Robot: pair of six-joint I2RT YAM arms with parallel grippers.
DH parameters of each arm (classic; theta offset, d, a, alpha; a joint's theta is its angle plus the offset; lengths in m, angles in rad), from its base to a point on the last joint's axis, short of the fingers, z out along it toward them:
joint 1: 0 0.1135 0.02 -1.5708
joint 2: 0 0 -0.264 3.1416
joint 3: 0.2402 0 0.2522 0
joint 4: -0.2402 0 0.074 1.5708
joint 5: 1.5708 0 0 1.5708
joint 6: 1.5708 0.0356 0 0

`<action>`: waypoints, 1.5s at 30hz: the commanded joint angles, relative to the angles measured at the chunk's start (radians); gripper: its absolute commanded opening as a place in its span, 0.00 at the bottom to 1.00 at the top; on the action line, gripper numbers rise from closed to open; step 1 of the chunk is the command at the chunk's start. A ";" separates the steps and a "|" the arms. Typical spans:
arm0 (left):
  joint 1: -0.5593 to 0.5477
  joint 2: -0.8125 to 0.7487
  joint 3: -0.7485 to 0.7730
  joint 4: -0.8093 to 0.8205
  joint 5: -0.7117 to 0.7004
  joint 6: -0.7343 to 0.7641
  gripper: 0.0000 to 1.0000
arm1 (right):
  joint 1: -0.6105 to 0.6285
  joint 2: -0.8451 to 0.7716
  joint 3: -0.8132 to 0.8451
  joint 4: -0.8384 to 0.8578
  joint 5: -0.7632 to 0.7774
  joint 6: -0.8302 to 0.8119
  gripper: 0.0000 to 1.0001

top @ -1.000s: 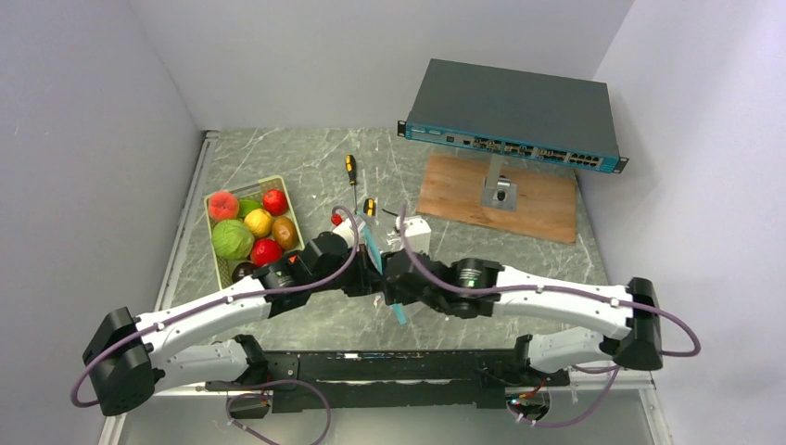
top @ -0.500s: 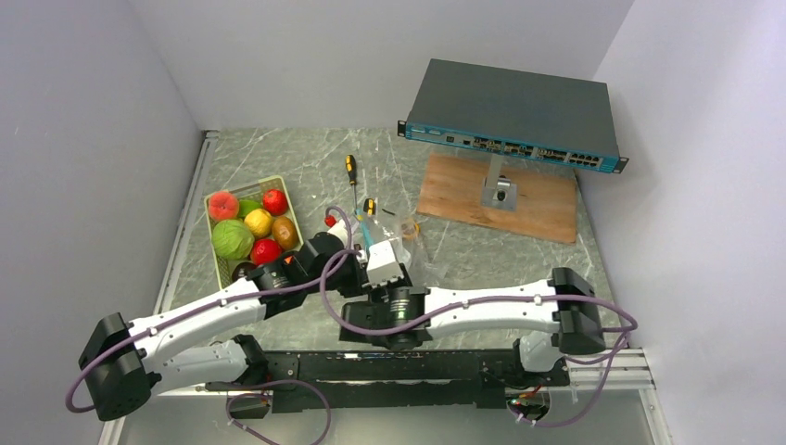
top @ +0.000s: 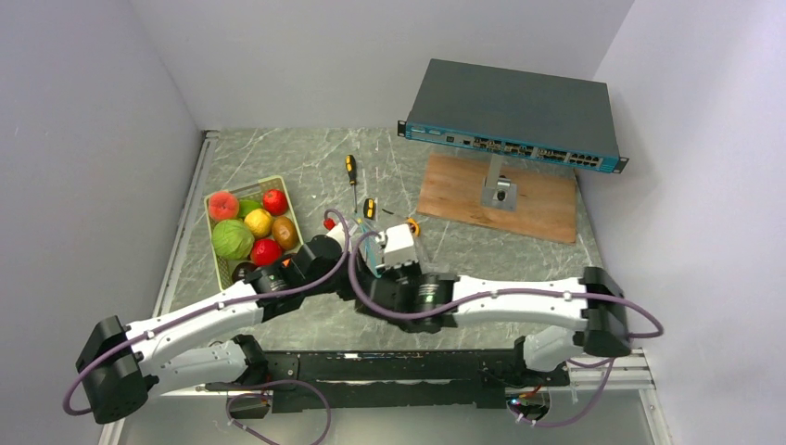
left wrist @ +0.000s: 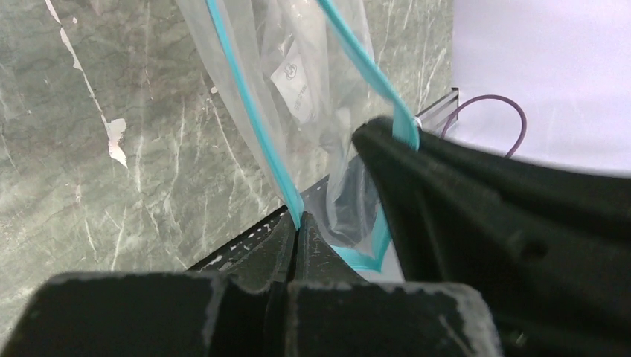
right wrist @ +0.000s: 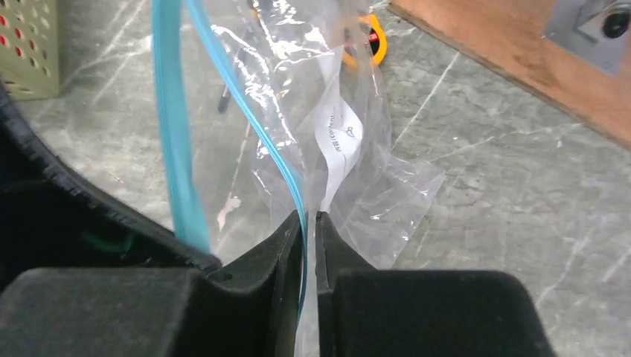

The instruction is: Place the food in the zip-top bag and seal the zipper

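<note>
The zip-top bag [right wrist: 350, 149] hangs between the two grippers with its mouth pulled apart, and each gripper holds one side of the zipper [left wrist: 253, 126]. The left gripper [left wrist: 298, 230] is closed, with one teal strip pinched between its fingertips. The strip and the clear plastic run away from the fingertips, over the table [left wrist: 111, 149]. The right gripper [right wrist: 310, 223] is also closed, on the other teal strip, and the bag spreads out in front of its fingertips. Inside the plastic a white label [right wrist: 338, 141] can be seen.

The left wrist view shows the right gripper as a black shape just to the right, gripping the far lip at its tip. The right wrist view shows the same from the other side, with the left gripper dark at the left and its strip beside it. This view also shows a corner of the pale green tray [right wrist: 30, 52] to the far left, and a wooden board [right wrist: 521, 67] beyond the bag to the right.

Only the top view shows the food [top: 246, 232]. It lies in the tray, to the left of the left gripper and well apart from the bag. In this view the arms hide almost all of the bag.
</note>
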 commanded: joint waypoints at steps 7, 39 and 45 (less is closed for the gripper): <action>-0.004 -0.034 -0.008 0.035 0.027 0.011 0.00 | -0.123 -0.127 -0.081 0.395 -0.206 -0.314 0.30; -0.003 -0.053 0.055 -0.109 -0.173 0.087 0.50 | -0.206 -0.230 -0.150 0.485 -0.428 -0.433 0.00; -0.003 0.067 0.196 -0.159 -0.229 0.145 0.65 | -0.205 -0.228 -0.139 0.475 -0.429 -0.480 0.00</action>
